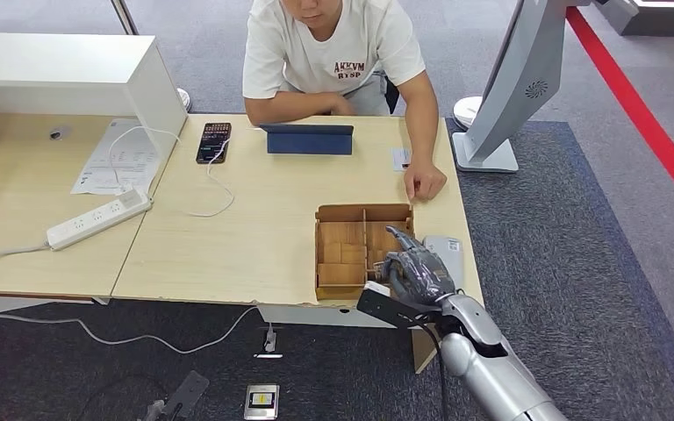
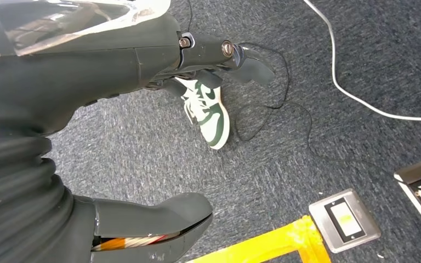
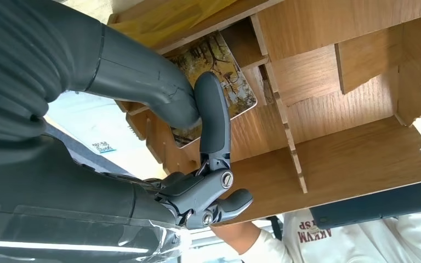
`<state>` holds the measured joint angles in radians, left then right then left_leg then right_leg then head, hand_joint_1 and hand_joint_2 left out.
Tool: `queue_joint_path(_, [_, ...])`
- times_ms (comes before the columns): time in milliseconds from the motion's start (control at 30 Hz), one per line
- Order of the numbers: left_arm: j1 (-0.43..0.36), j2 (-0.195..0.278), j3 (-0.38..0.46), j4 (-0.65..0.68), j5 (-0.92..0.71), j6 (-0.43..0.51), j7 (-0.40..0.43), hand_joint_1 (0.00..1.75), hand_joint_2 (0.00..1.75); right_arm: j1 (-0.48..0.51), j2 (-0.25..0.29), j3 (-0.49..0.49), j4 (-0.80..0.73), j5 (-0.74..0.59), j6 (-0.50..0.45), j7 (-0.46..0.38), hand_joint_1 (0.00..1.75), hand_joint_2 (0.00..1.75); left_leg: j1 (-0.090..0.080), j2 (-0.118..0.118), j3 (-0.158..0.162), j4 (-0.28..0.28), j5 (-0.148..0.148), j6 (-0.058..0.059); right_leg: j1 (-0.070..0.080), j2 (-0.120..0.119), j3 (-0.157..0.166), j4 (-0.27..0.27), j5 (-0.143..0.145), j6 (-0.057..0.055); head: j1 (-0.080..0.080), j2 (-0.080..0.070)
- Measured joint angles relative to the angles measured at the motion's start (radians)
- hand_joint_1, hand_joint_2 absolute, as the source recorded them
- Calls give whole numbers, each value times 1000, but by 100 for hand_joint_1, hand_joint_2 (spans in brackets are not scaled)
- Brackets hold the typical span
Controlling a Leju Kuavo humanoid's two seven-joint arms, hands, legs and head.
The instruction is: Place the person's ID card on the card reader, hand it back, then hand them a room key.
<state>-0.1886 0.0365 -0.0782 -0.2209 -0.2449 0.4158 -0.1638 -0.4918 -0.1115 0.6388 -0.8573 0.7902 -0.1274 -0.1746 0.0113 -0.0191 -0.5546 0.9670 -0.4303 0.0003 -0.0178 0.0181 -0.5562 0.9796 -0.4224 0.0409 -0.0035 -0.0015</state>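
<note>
My right hand [image 1: 414,267] reaches into the right side of the open wooden box [image 1: 344,254] near the table's front edge. Up close, the thumb [image 3: 142,82] and a dark finger [image 3: 214,115] of the right hand [image 3: 197,126] pinch a picture-printed room key card [image 3: 230,74] inside a compartment of the wooden box [image 3: 334,137]. A pale grey card reader [image 1: 448,253] lies just right of the box. A small white card [image 1: 400,159] lies by the person's hand [image 1: 424,182]. My left hand [image 2: 77,82] hangs over the carpet, fingers apart, holding nothing.
The person [image 1: 333,53] sits across the table. A navy folio [image 1: 308,139], a phone [image 1: 213,141], a power strip [image 1: 98,218] and cables lie on the table [image 1: 228,237]. A grey display stand [image 1: 509,96] rises at the right. A shoe [image 2: 208,109] and a floor socket [image 2: 344,219] are below.
</note>
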Motion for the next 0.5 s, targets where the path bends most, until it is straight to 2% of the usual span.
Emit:
queue_joint_path(167, [-1,1,-3,0,-3,0,3,0,175,2,-5,-1,1,-2,-1,1,140,175,0,0,0,0,0,0,0,0,0,0,0,0,0,0])
queue_joint_path(200, [-1,1,-4,0,-4,0,3,0,175,2,-5,-1,1,-2,-1,1,128,175,0,0,0,0,0,0,0,0,0,0,0,0,0,0])
queue_joint_path(233, [-1,1,-5,0,-5,0,3,0,175,2,-6,-1,1,-2,-1,1,103,175,0,0,0,0,0,0,0,0,0,0,0,0,0,0])
queue_joint_path(300, [-1,1,-6,0,-7,0,3,0,175,2,-6,-1,3,-2,-2,2,38,175,0,0,0,0,0,0,0,0,0,0,0,0,0,0])
queue_joint_path(333, [-1,1,-6,0,-8,0,3,0,175,3,-7,-1,4,-3,-2,2,14,175,0,0,0,0,0,0,0,0,0,0,0,0,0,0])
queue_joint_path(367, [-2,2,-6,0,-9,0,4,0,175,4,-7,-1,5,-5,-3,3,3,175,0,0,0,0,0,0,0,0,0,0,0,0,0,0])
queue_joint_path(500, [-4,2,-8,0,-8,0,6,0,175,5,-10,-2,5,-12,-6,2,0,175,0,0,0,0,0,0,0,0,0,0,0,0,0,0])
